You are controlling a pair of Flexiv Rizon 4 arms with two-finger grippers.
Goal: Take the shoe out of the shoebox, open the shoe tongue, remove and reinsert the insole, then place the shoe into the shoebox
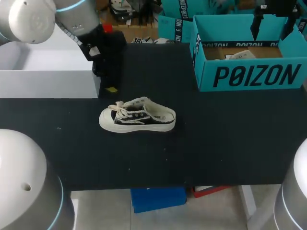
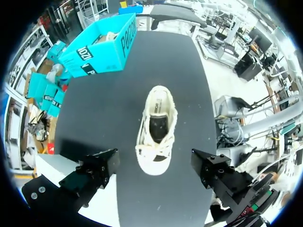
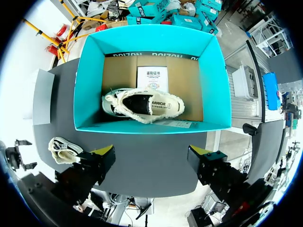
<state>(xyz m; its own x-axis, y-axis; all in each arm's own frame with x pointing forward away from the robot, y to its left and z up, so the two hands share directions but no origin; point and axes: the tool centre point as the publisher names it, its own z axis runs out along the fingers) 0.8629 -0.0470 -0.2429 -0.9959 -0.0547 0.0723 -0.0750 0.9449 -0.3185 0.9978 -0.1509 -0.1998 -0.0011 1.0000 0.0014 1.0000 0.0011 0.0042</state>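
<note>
Our two arms: pale shells, black grippers.

Our left arm [image 1: 29, 19] wears glossy white-grey rounded casings with a light blue ring at the joint. It ends in a black wrist block [image 1: 108, 50] bearing a small white label and a red part. The left gripper [image 2: 154, 161] has blocky matte-black fingers [image 2: 97, 170] studded with silver screw heads. The right gripper [image 3: 151, 156] is the same black, with yellow pads [image 3: 105, 151] at its tips. Our right arm [image 1: 295, 191] shows a smooth grey dome.
</note>
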